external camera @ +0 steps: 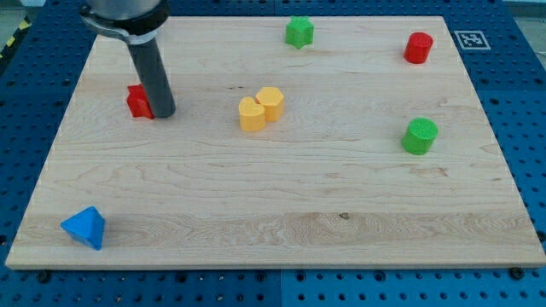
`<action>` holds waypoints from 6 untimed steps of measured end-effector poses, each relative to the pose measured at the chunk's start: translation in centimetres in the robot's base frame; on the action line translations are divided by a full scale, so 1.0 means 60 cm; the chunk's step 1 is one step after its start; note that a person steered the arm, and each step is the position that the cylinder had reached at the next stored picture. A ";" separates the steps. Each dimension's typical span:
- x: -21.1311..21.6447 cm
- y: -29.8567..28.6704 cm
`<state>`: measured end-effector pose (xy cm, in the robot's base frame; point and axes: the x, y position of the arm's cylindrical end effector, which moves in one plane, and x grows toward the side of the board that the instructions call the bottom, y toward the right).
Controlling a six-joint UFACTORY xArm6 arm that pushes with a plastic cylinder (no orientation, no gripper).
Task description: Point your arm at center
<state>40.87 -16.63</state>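
Note:
My tip (164,112) rests on the wooden board (273,196) at the view's upper left, touching the right side of a red block (136,101) that the rod partly hides. Two yellow blocks sit together right of the tip: a heart shape (251,114) and a hexagon (270,102). A green star block (299,31) is at the view's top middle. A red cylinder (418,48) is at the top right. A green cylinder (420,136) is at the right. A blue triangular block (85,228) lies at the bottom left.
The board lies on a blue perforated table (520,77). A black-and-white marker tag (470,39) sits just off the board's top right corner.

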 end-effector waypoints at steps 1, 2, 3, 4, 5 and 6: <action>0.000 -0.036; 0.000 -0.050; 0.000 -0.050; 0.020 -0.039; 0.066 0.024; 0.091 0.120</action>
